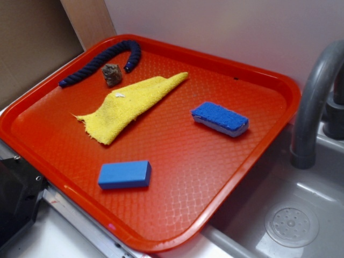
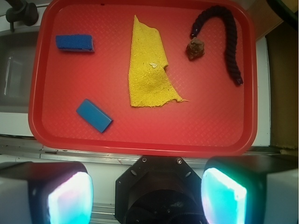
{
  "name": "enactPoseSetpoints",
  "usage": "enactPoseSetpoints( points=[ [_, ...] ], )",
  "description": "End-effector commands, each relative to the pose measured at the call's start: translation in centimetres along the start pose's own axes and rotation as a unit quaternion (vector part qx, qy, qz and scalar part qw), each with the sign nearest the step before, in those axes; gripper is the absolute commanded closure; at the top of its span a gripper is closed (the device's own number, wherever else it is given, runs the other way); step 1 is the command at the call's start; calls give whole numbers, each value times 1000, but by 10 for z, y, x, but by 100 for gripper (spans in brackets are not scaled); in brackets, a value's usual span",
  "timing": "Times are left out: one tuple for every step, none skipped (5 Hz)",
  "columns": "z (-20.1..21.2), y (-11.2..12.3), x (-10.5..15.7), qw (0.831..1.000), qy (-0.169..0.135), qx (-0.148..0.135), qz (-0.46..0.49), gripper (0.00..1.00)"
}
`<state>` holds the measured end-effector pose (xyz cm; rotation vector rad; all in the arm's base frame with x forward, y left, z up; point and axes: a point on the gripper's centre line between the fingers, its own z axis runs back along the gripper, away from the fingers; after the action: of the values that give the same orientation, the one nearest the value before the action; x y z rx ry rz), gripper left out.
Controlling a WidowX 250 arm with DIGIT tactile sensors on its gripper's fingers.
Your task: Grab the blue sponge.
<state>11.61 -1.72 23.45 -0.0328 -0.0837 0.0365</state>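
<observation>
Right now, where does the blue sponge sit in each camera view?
Exterior: the blue sponge lies right of centre on the red tray, right of the yellow cloth.
Wrist: it is in the tray's upper left, left of the cloth.
Shared landmark: the yellow cloth.

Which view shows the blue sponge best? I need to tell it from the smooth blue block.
The exterior view: the blue sponge shows its rough blue top and pale foam side. The wrist view shows it from above, small, without the pale layer.
</observation>
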Motion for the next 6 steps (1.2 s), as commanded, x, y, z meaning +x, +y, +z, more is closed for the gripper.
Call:
enactPoseSetpoints(
  points=[
    [0, 0, 0, 1000, 0, 0, 0, 0],
    [-10, -2, 2, 989, -78, 13, -126, 0],
    [-15, 4, 18, 961, -118, 22, -250, 0],
    [-25, -5, 28, 920, -140, 7, -367, 0],
    [-46, -28, 59, 867, -135, -5, -480, 0],
    [-64, -42, 88, 860, -119, 0, -496, 0]
  ],
)
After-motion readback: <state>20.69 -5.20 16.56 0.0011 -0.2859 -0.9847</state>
